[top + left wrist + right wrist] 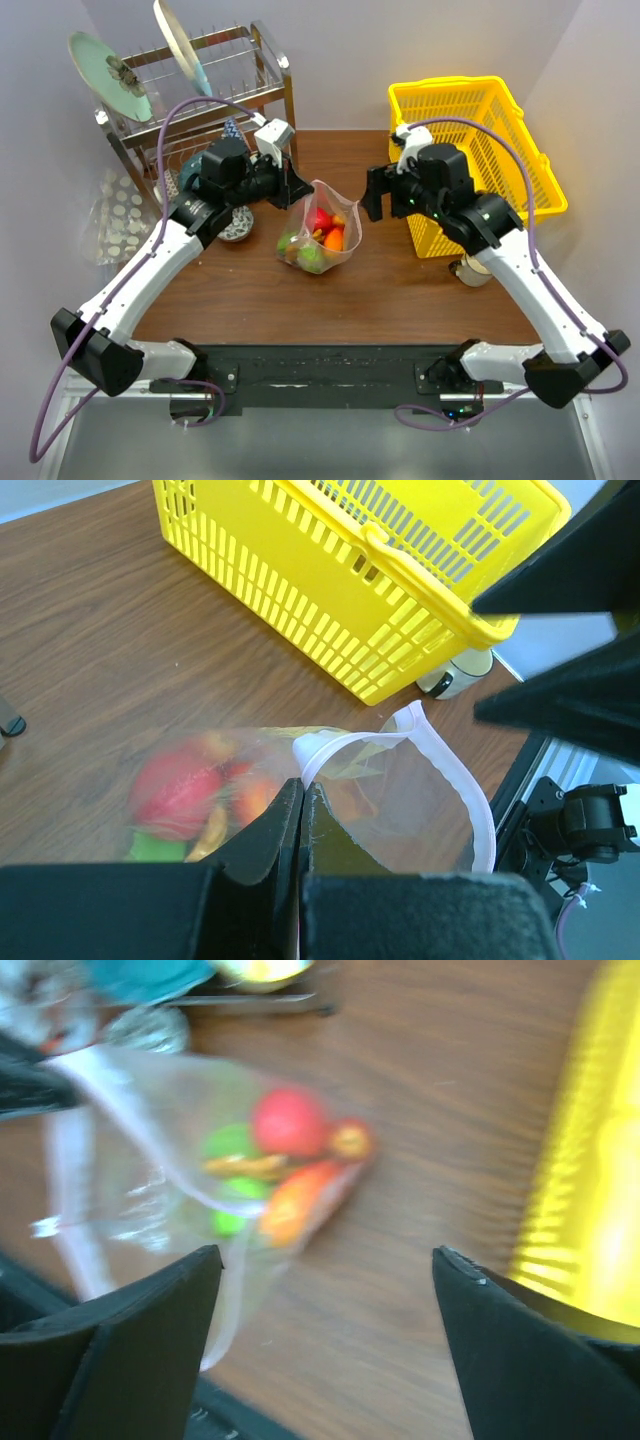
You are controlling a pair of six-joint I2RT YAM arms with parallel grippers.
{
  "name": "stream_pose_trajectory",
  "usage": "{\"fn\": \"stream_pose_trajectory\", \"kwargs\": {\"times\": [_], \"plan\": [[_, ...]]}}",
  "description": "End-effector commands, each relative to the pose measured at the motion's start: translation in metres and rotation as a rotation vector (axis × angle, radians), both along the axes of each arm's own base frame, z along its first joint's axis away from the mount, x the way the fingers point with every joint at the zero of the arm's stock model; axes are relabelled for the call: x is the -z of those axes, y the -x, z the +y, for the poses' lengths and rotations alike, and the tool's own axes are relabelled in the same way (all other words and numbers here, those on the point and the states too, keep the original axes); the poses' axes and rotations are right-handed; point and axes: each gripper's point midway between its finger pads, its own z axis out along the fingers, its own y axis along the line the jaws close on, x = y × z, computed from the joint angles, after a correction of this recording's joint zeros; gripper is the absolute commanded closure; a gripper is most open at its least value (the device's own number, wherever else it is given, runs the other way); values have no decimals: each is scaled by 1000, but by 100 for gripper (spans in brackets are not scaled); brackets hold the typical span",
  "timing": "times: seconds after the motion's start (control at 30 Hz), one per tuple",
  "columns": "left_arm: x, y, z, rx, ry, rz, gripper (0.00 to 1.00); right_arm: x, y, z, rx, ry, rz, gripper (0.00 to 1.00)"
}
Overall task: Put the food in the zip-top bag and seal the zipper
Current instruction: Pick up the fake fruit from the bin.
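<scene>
The zip-top bag (322,232) hangs over the middle of the table with its mouth open. The food (322,238), red, green and orange pieces, sits inside it. My left gripper (297,190) is shut on the bag's edge beside the zipper (450,770), a pale pink strip curving in an open loop. The food shows blurred through the plastic in the left wrist view (185,790). My right gripper (368,205) is open and empty just right of the bag. In the right wrist view the bag (150,1170) and the food (285,1150) lie ahead, between and beyond my fingers.
A yellow basket (480,150) stands at the right rear. A wire dish rack (200,100) with plates stands at the left rear. A small round bowl (236,224) lies left of the bag. A small white cup (472,270) sits by the basket's near corner.
</scene>
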Motion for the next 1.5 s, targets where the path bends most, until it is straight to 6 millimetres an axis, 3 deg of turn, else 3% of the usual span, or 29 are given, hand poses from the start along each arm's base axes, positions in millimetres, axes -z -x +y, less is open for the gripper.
{"fn": "stream_pose_trajectory", "kwargs": {"times": [0.0,0.13,0.33,0.6,0.73,1.07,1.2,1.47], "plan": [[-18,3,-5,40,34,-72,100,-41,-11,-80,352,107,-211,5],[-9,3,-7,55,31,-73,100,-44,-24,-143,572,181,-228,3],[4,5,-9,72,20,-60,100,-27,-51,-200,744,214,-164,3],[22,14,-12,95,60,-12,100,28,-92,-253,864,301,-22,3],[22,19,-13,99,102,-24,100,75,-111,-280,896,352,100,3],[30,18,-18,113,138,-23,100,159,-153,-295,850,446,209,1],[39,13,-21,116,124,-15,100,182,-168,-302,839,502,208,1],[62,3,-25,119,89,1,100,209,-181,-330,893,693,238,1]]}}
